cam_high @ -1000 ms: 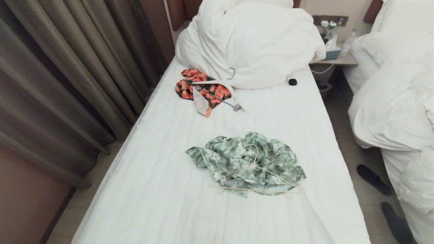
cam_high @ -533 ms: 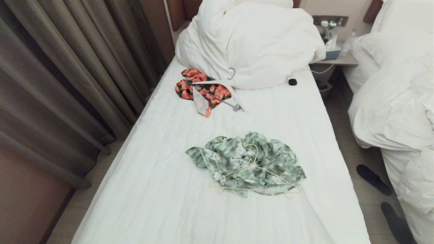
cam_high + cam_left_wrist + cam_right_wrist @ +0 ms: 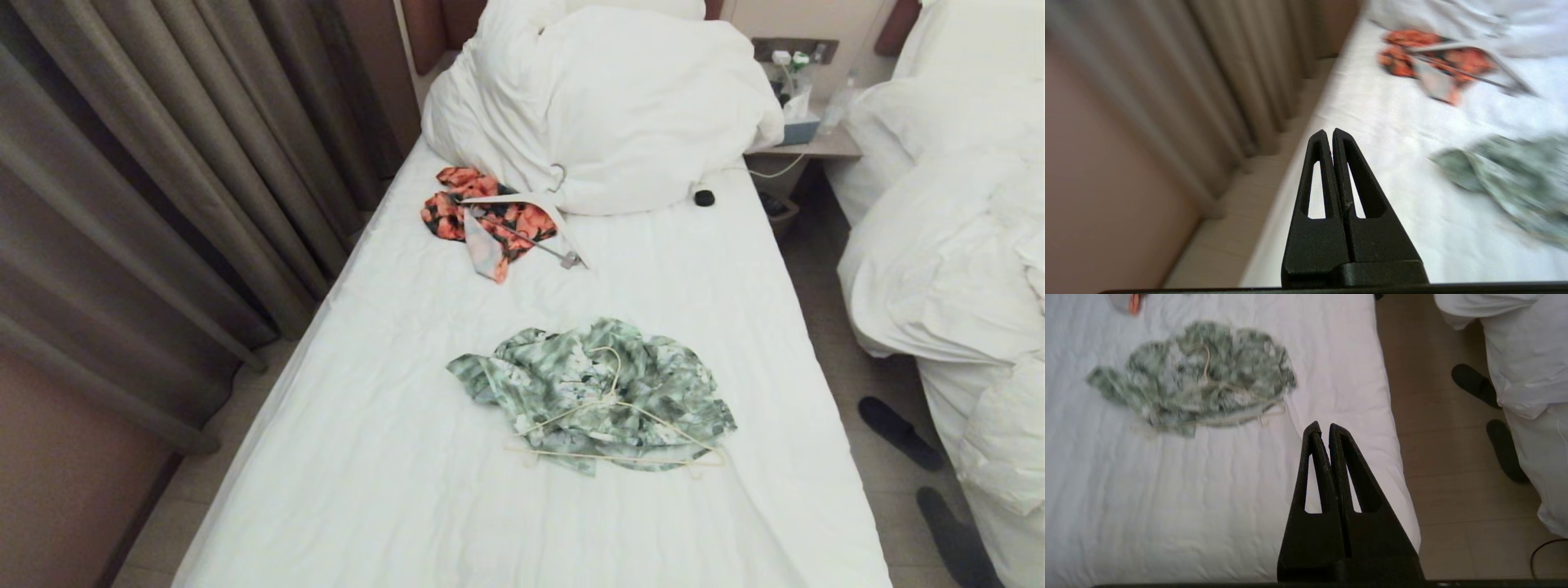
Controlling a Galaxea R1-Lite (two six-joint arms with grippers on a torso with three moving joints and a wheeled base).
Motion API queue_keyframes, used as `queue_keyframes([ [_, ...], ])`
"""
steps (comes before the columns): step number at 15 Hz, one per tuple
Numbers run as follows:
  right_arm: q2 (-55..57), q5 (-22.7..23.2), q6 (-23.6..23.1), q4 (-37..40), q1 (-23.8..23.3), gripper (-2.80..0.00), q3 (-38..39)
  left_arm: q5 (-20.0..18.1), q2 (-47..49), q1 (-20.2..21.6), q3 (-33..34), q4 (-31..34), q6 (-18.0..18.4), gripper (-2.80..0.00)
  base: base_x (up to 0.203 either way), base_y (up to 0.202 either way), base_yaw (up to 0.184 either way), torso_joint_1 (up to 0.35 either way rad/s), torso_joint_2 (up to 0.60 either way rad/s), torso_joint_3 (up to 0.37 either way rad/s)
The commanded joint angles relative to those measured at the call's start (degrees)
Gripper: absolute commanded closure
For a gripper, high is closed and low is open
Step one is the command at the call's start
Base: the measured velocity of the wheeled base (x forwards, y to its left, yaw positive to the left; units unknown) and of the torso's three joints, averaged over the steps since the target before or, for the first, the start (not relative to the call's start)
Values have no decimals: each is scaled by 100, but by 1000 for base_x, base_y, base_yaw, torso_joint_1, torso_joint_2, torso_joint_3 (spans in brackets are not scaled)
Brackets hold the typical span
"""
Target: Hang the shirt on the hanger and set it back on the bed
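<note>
The shirt (image 3: 592, 392) lay crumpled mid-bed (image 3: 392, 457), the hanger (image 3: 614, 433) resting on top of it. Nearer the duvet (image 3: 620, 106) lay an orange garment (image 3: 482, 216) under a white hanger (image 3: 531, 220). Dark slippers (image 3: 898, 433) sat on the floor beside a second bed (image 3: 955, 245).

- Head view: soft, even indoor light, fairly dim; the white sheet of the bed (image 3: 392, 457) is the brightest area, without harsh glare.
- The curtains (image 3: 155, 204) fall into deep shadowed folds.
- Straight lines bow slightly toward the head view's edges.
- Left wrist view: heavily smeared; the shirt (image 3: 1515, 183) and curtains are streaked, while the left gripper (image 3: 1329, 132) stays crisp.
- Right wrist view: the shirt is softly blurred, the right gripper (image 3: 1321, 426) sharp.
</note>
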Motion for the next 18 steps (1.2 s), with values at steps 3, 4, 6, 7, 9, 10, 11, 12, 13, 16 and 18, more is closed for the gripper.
queue_keyframes([
  [3, -229, 121, -340, -949, -2, 0, 856, -908, -607, 22, 82, 891, -216, 0, 0, 0, 0, 0, 0, 0],
  [4, -229, 178, -611, -1354, -2, 0, 1173, -1087, -827, 22, 82, 1182, -213, 0, 0, 0, 0, 0, 0, 0],
  [6, -229, 286, -1058, -1974, -2, 0, 1683, -1333, -948, 22, 83, 1654, -201, 0, 0, 0, 0, 0, 0, 0],
  [7, -230, 386, -1165, -2047, -2, 0, 1712, -1392, -948, 22, 83, 1749, -194, 0, 0, 0, 0, 0, 0, 0],
  [9, -230, 436, -1229, -2051, 6, 0, 1710, -1763, -948, 22, 83, 2161, -192, 0, 0, 0, 0, 0, 0, 0],
  [10, -227, 436, -1229, -2051, -1, 0, 1710, -1843, -948, 22, 83, 2314, -192, 0, 0, 0, 0, 0, 0, 0],
  [11, -230, 436, -1212, -2051, 3, 0, 1710, -1843, -948, 22, 83, 2314, -192, 0, 0, 0, 0, 0, 0, 0],
  [12, -224, 432, -1210, -2051, 0, 0, 1710, -1843, -948, 22, 83, 2314, -201, 0, 0, 0, 0, 0, 0, 0],
  [13, -230, 427, -1193, -2051, -2, 0, 1710, -1843, -948, 22, 83, 2314, -210, 0, 0, 0, 0, 0, 0, 0],
  [16, -226, 419, -1054, -2060, -2, 0, 1710, -1843, -948, 22, 83, 2314, -227, 0, 0, 0, 0, 0, 0, 0],
  [18, -230, 419, -1079, -2051, -2, 0, 1710, -1834, -948, 22, 83, 2314, -227, 0, 0, 0, 0, 0, 0, 0],
])
